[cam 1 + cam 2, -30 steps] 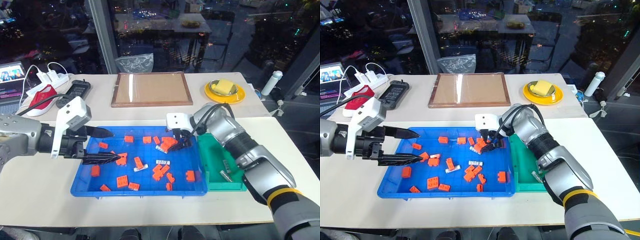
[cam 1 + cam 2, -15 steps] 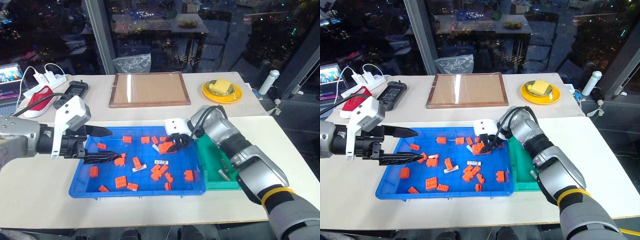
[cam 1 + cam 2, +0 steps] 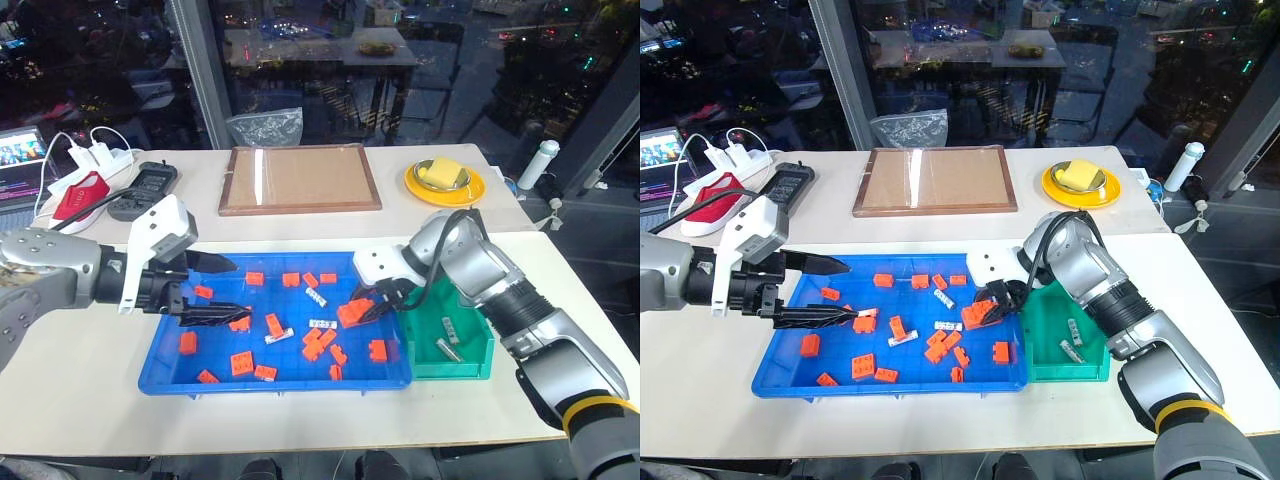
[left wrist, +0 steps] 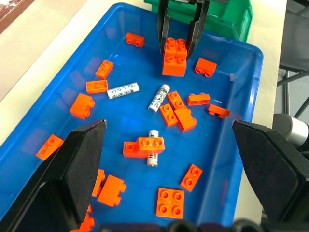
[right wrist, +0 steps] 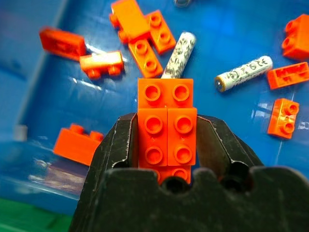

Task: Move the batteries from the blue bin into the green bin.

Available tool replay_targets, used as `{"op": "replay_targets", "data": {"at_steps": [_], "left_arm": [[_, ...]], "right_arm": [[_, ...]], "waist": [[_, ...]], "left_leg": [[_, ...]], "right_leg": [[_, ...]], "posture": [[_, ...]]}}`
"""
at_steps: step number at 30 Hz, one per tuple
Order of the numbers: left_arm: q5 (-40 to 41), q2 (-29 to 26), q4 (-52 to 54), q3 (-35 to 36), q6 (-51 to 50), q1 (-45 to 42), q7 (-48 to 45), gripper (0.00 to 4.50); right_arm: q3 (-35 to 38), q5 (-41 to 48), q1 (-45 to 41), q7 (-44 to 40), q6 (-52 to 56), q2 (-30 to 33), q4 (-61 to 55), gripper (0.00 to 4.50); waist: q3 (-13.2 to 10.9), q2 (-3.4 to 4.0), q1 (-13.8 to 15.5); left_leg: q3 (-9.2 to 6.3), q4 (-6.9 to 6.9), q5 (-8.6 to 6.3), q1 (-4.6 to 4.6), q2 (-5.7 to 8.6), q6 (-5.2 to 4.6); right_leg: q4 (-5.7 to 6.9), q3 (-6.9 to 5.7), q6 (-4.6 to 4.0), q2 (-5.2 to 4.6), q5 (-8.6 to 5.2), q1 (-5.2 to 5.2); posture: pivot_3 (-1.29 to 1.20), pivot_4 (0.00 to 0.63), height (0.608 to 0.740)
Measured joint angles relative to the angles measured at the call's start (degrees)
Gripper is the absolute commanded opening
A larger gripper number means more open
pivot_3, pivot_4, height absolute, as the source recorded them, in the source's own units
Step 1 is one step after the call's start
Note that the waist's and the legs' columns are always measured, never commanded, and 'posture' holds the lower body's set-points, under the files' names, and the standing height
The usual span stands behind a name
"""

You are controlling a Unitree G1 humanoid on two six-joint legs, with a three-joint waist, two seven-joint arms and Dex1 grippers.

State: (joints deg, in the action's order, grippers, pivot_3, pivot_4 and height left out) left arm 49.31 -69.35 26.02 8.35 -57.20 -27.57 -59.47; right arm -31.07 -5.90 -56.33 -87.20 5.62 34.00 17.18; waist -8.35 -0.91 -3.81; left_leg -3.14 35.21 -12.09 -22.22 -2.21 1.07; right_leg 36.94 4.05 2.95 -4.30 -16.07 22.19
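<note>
The right gripper (image 3: pixel 372 306) points steeply down, its two black fingers (image 5: pixel 126 140) clamped on the sides of an orange brick (image 5: pixel 166 126). The left gripper (image 3: pixel 222 290) slants down toward it, fingers spread wide, holding nothing.

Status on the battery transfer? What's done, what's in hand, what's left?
Done: two batteries lie in the green bin. In hand: the right pincer is shut on an orange brick, not a battery, over the blue bin. The left pincer hangs open over the bin. Left: at least three batteries in the blue bin, one partly under a brick.
</note>
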Motion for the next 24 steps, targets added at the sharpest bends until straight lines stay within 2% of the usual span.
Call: {"op": "replay_targets", "data": {"at_steps": [4,6,12,16,19,23,24], "left_arm": [[-1.1,0.12,-0.55,-1.52,1.0,-1.42,-0.82,4.5],[-1.65,0.12,-0.64,-1.97,1.07,-1.5,-0.99,4.5],[-2.37,1.19,-0.69,-3.34,1.39,-1.84,-1.38,4.5],[-3.98,0.59,-0.52,-3.35,2.18,-1.29,-2.46,4.5],[-4.52,-0.01,-0.53,-3.28,2.21,-0.69,-2.88,4.5],[-5.16,-0.08,-0.37,-3.25,2.21,-0.59,-3.01,4.5],[-5.59,-0.55,0.04,-3.22,2.24,-0.24,-3.04,4.5]], "right_arm": [[-0.47,-2.07,1.14,0.53,-4.69,0.66,0.02,1.45],[-0.86,-2.85,1.28,0.71,-6.48,1.19,0.29,2.45],[0.38,-2.09,0.41,0.42,-5.81,0.77,0.56,4.42],[3.4,0.69,-2.15,1.41,-0.81,-2.97,1.12,4.47],[6.19,2.03,-4.19,5.48,2.26,-6.96,2.17,4.47],[8.14,0.41,-5.59,18.01,2.91,-14.45,6.08,4.47],[8.28,-0.22,-5.86,21.53,6.25,-15.85,6.73,4.47]], "waist": [[0.0,0.0,0.18],[0.0,0.0,0.17],[0.0,-0.01,0.22],[0.0,0.0,-0.16],[0.0,0.0,-0.18],[0.0,0.0,-0.13],[0.0,0.0,-0.13]], "left_leg": [[0.0,0.01,0.0,-0.02,0.02,0.0],[0.0,0.02,0.0,-0.01,0.01,0.0],[-0.01,0.02,0.0,-0.03,0.01,0.0],[-0.01,0.01,0.0,0.02,-0.04,0.0],[-0.02,0.01,0.0,0.03,-0.06,0.0],[-0.02,0.0,0.0,-0.01,-0.05,0.0],[-0.03,-0.01,0.01,-0.03,-0.05,0.01]], "right_leg": [[-0.01,0.0,0.0,-0.02,0.0,-0.01],[-0.02,0.0,0.0,-0.01,0.0,-0.01],[-0.02,0.0,0.0,-0.01,0.0,-0.01],[0.05,0.0,0.0,0.04,0.0,0.0],[0.07,0.0,0.0,0.05,0.0,-0.01],[0.14,0.0,-0.01,0.05,0.0,0.01],[0.17,0.0,-0.01,0.04,0.0,0.02]], "posture": [[0.0,0.15,0.74],[0.0,0.15,0.74],[0.0,0.15,0.74],[0.0,0.15,0.74],[0.0,0.15,0.74],[0.0,0.15,0.74],[0.0,0.15,0.74]]}}
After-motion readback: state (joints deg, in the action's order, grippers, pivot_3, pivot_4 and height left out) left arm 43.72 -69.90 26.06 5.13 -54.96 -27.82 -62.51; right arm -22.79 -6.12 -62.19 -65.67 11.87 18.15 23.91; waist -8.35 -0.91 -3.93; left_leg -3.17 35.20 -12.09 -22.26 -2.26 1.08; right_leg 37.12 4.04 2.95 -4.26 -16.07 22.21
